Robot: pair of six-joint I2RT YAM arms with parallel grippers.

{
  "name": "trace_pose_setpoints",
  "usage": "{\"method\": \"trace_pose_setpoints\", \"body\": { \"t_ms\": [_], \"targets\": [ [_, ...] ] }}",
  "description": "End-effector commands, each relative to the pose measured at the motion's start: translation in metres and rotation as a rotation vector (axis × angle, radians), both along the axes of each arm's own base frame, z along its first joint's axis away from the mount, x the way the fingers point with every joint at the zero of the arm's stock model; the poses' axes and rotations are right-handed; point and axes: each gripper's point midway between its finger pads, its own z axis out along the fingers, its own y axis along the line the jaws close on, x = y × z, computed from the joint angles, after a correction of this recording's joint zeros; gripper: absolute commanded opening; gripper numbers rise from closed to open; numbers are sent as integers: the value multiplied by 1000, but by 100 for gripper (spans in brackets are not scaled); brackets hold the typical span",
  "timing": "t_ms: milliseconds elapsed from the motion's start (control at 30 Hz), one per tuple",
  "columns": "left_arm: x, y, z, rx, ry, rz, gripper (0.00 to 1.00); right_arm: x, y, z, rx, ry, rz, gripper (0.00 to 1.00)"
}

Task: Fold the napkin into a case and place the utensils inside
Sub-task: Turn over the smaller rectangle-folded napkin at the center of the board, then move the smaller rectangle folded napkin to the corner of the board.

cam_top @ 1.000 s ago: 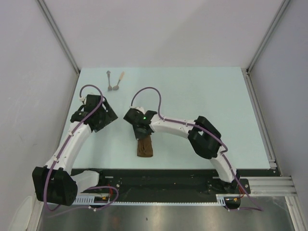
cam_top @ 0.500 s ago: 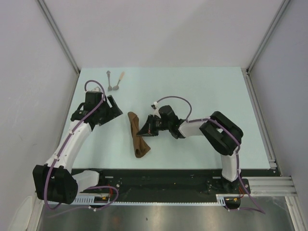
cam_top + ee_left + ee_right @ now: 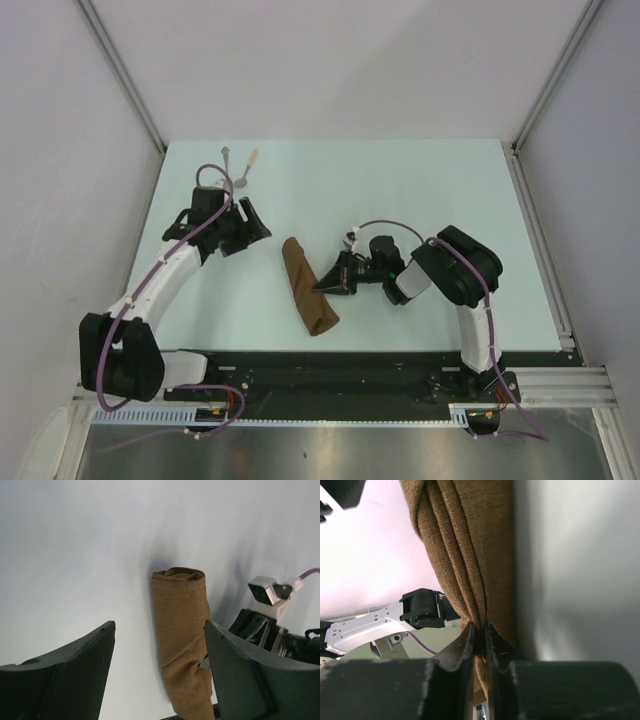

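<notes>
The brown napkin [image 3: 308,286] lies on the table as a narrow, long folded case, slanting from far left to near right. My right gripper [image 3: 324,285] is low at its right edge and shut on a fold of the cloth [image 3: 470,540], the fingertips [image 3: 471,636] pinching it. My left gripper [image 3: 256,228] is open and empty, left of and above the case's far end; its view shows the case [image 3: 182,630] between the spread fingers [image 3: 75,670]. The two utensils [image 3: 245,170] lie at the far left of the table, partly hidden by the left arm's cable.
The right arm's wrist [image 3: 270,625] sits close to the case's right side. Grey walls [image 3: 70,150] enclose the table on three sides. A black rail [image 3: 330,370] runs along the near edge by the arm bases.
The right gripper has pulled back to the right, still holding the cloth, which now lies straighter and further right. The left gripper has moved right and further from its base, toward the case.
</notes>
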Motion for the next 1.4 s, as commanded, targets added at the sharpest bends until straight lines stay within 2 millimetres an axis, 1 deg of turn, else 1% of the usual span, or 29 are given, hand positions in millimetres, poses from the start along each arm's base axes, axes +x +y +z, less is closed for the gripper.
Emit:
{"method": "trace_pose_setpoints", "body": {
  "t_ms": [0,33,67,100,133,167,200,233,267,333,367,400,500,533,567,667,700,733,767,833,933,1033,1067,1167,1200,1233,1267,1300,1367],
  "targets": [
    [3,-33,-8,-28,5,-110,76,13,-31,-1,4,-47,13,18],
    [0,-45,-11,-34,12,-145,76,16,-37,-4,-11,-51,11,27],
    [-1,-53,-13,-43,16,-170,76,16,-45,-12,-59,-14,14,31],
    [0,-61,-16,-46,27,-190,76,24,-56,-16,-91,-9,-1,37],
    [-3,-71,-19,-46,37,-220,76,28,-63,-19,-129,-81,16,39],
    [-5,-80,-19,-61,42,-246,76,30,-71,-8,-181,-73,14,42],
    [-5,-86,-25,-71,62,-264,75,42,-81,-12,-272,-99,-30,51],
    [-5,-96,-25,-95,52,-293,75,47,-88,-13,-364,-225,7,55],
    [-7,-102,-27,-120,67,-314,74,41,-99,-12,-491,-173,29,58],
    [-6,-110,-35,-154,91,-323,70,50,-110,0,-653,-280,-1,62],
    [-6,-113,-37,-171,103,-333,66,47,-115,4,-698,-287,0,62],
    [-3,-115,-37,-176,104,-332,64,44,-111,15,-684,-310,-1,62],
    [2,-122,-40,-202,114,-342,57,17,-81,29,-613,-308,58,60],
    [4,-124,-44,-208,124,-339,56,6,-62,34,-562,-333,88,58],
    [4,-126,-45,-222,131,-339,51,-3,-53,35,-527,-300,92,55],
    [8,-133,-52,-256,165,-330,45,-30,-30,28,-462,-289,134,44],
    [11,-136,-51,-273,161,-333,44,-40,-33,16,-471,-265,147,40],
    [13,-137,-52,-276,163,-326,45,-40,-27,15,-442,-287,143,38],
    [15,-136,-63,-270,193,-307,44,-44,-29,10,-440,-272,144,37],
    [23,-133,-72,-234,207,-280,44,-49,-38,-8,-456,-252,139,35],
    [31,-121,-97,-140,257,-231,45,-40,-57,-29,-530,-267,118,34],
    [34,-117,-104,-117,280,-224,45,-35,-66,-34,-548,-273,122,33],
    [36,-116,-102,-108,272,-221,45,-29,-66,-30,-552,-288,117,33],
    [39,-116,-76,-113,193,-229,51,-23,-71,-21,-599,-321,120,35],
    [40,-116,-57,-124,148,-235,53,-20,-70,-10,-601,-345,113,36],
    [39,-116,-49,-127,135,-241,55,-24,-74,-9,-631,-333,124,36],
    [39,-117,-38,-134,114,-253,62,-16,-73,2,-648,-369,102,39],
    [37,-117,-29,-142,104,-263,64,-14,-72,12,-654,-391,94,40],
    [34,-115,-5,-153,49,-278,68,-21,-71,19,-700,-406,97,47]
  ]
}}
